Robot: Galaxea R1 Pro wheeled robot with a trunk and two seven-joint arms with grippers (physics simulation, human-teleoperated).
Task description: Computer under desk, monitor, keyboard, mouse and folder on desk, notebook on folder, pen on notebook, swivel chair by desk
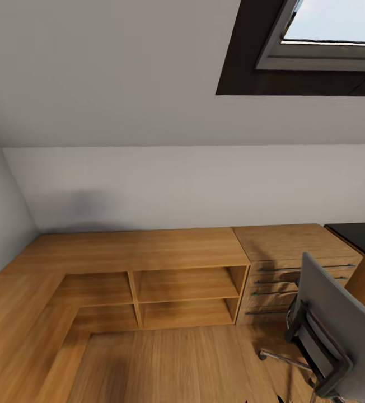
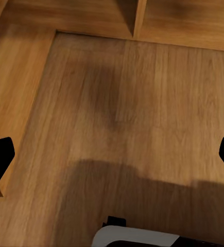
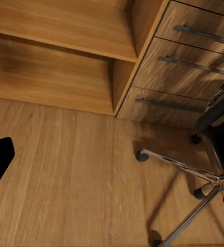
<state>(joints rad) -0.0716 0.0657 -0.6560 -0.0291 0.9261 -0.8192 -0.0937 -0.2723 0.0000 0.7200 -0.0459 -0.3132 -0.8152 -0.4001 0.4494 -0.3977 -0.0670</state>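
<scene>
Low wooden shelving — wooden drawer chest beside it.

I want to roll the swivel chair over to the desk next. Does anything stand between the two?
Nothing visible does. The swivel chair stands in front of the wooden drawer chest, and the black desk lies just beyond it at the right edge.

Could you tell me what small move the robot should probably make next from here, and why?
Probably turn the base to the robot's right. The head view faces the low wooden shelving and wooden chest, while the swivel chair and a corner of the black desk sit at the right edge. The chair seat and any folder are out of frame, so a better look seems needed first.
</scene>
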